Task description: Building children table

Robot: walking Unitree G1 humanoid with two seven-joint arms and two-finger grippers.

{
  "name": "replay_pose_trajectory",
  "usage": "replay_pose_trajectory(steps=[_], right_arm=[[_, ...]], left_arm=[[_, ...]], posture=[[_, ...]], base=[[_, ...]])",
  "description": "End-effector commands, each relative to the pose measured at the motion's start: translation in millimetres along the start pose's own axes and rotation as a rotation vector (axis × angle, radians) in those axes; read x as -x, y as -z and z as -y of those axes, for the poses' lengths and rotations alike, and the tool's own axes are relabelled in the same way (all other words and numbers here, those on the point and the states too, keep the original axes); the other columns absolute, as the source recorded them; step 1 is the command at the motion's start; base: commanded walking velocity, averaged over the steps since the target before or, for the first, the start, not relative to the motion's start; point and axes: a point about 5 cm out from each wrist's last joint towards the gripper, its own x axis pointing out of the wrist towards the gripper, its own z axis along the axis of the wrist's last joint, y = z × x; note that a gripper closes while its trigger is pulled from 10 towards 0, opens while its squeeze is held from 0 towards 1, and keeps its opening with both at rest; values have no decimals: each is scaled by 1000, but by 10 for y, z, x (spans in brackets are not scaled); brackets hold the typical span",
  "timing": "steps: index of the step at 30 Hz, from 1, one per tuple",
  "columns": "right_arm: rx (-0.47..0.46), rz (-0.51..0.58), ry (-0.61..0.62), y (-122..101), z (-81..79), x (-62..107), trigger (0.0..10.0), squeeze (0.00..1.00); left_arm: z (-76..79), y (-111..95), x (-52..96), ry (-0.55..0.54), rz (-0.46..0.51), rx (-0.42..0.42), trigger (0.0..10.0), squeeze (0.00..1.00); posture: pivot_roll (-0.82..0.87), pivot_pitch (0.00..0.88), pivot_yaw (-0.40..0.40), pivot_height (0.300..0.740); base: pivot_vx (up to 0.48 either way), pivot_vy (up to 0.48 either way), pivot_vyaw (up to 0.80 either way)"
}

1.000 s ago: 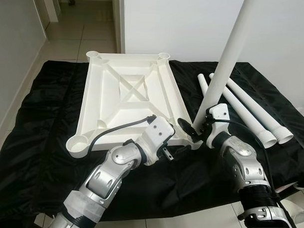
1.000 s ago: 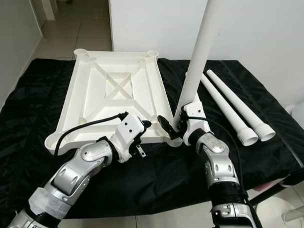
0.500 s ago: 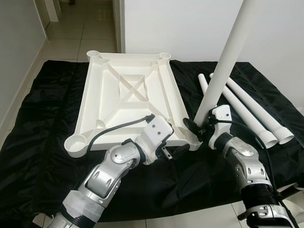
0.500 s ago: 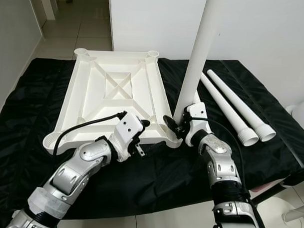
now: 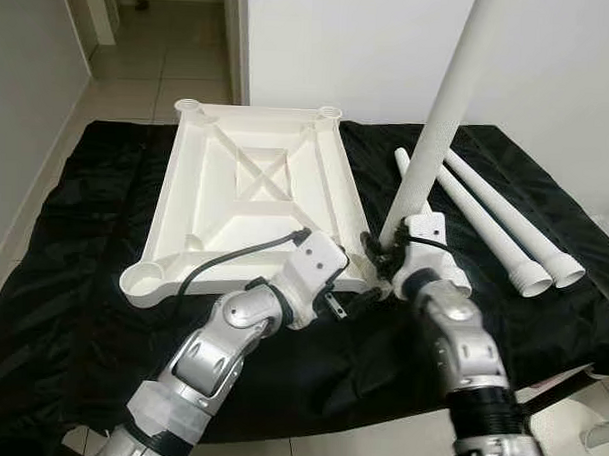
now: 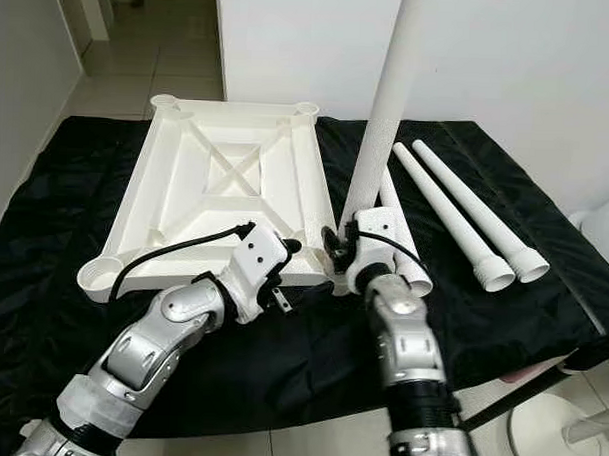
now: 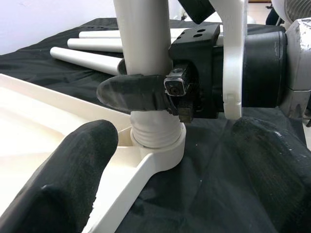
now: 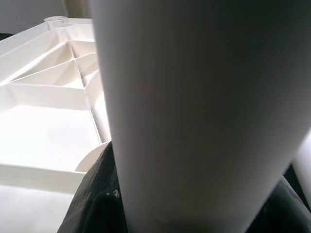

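A white tabletop [image 5: 256, 186] lies upside down on a black cloth. My right gripper [image 5: 382, 253] is shut on a white table leg [image 5: 439, 113] and holds it nearly upright. The leg's threaded end [image 7: 154, 132] sits in the near right corner socket [image 7: 165, 151], with a black finger [image 7: 131, 93] wrapped round the leg just above it. My left gripper [image 5: 360, 298] is open at the tabletop's front edge, with its fingers [image 7: 73, 184] on either side of that corner. In the right wrist view the leg [image 8: 194, 97] is very close, with the tabletop's ribs [image 8: 48, 121] behind it.
Three spare white legs [image 6: 465, 209] lie on the black cloth [image 5: 83, 280] to the right of the tabletop. A white wall [image 5: 371, 50] rises behind. Tiled floor [image 5: 160, 63] runs off at the far left. The cloth's front edge drops to the floor near my arms.
My right arm has swung inward to the left, bringing the leg closer to upright over the corner socket. The left gripper has stayed at the front edge.
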Motion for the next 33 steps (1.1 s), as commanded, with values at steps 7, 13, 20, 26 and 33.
replay_pose_trajectory(steps=[7,13,20,26,33], right_arm=[[-108,-55,303,116,-275,156,0,0],[-86,-36,320,51,-198,173,0,0],[-93,15,272,-13,-144,155,10000,0],[-73,59,146,-68,-85,147,10000,0],[-84,113,77,-121,69,146,10000,1000]], left_arm=[[27,1,-12,4,-3,-8,10000,0],[39,4,-7,13,-4,-12,10000,0],[41,6,-14,15,-3,-12,10000,0],[46,5,-14,18,-3,-11,10000,0],[37,4,-19,15,-4,-11,10000,0]], posture=[[-45,0,-41,740],[-48,0,-41,740],[-52,0,-37,740],[-52,0,-36,740],[-52,0,-34,740]], base=[[0,0,0],[0,0,0],[0,0,0],[0,0,0],[0,0,0]])
